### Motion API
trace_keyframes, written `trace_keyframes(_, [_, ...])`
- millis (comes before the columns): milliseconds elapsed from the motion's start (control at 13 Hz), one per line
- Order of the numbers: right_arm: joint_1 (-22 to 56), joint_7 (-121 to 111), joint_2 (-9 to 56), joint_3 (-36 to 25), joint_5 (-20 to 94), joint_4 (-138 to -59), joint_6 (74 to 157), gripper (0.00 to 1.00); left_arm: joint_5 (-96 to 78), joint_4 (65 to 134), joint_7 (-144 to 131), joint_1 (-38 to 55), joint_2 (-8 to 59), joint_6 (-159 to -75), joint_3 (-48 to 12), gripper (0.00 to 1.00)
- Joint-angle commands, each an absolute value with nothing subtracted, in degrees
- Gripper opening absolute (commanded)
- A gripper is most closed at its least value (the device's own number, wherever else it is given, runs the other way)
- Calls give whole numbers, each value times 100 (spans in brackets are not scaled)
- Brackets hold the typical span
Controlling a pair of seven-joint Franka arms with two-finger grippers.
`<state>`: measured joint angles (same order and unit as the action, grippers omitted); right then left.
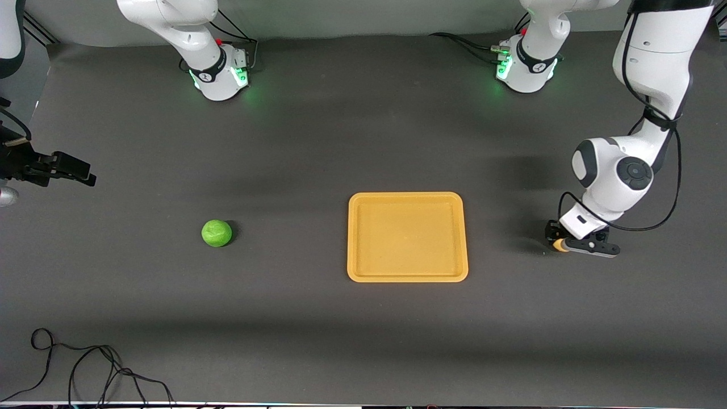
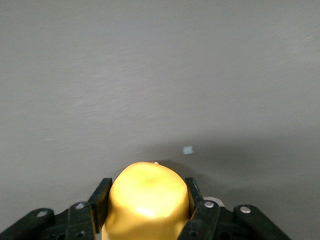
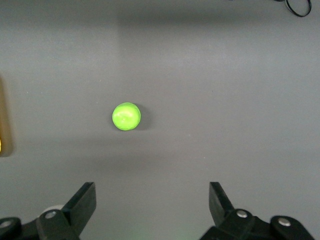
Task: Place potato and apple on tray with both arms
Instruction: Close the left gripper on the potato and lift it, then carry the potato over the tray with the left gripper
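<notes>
The tan-yellow potato sits low at the table toward the left arm's end, beside the tray. My left gripper is shut on it, one black finger pressed against each side. The green apple lies alone on the dark mat toward the right arm's end, level with the tray. My right gripper hangs open and holds nothing, above the table's edge at the right arm's end, well away from the apple. The orange-yellow tray lies flat mid-table with nothing on it.
The two arm bases glow green along the table edge farthest from the front camera. A loose black cable curls at the corner nearest the front camera, at the right arm's end.
</notes>
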<state>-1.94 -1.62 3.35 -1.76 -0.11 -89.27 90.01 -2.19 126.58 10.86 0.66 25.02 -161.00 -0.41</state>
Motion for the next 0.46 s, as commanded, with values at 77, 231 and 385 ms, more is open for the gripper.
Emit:
trace_keyframes(77, [-141, -202, 396, -220, 26, -8815, 9018, 100, -299, 12017, -488, 123, 1846, -14358, -964, 29])
trace_keyframes(231, [-141, -202, 396, -220, 26, -8815, 9018, 100, -220, 11525, -1376, 262, 1846, -13713, -1361, 29])
trace_keyframes(385, [-141, -202, 396, -220, 26, -8815, 9018, 100, -211, 11234, -2115, 771, 1933, -13553, -1354, 29])
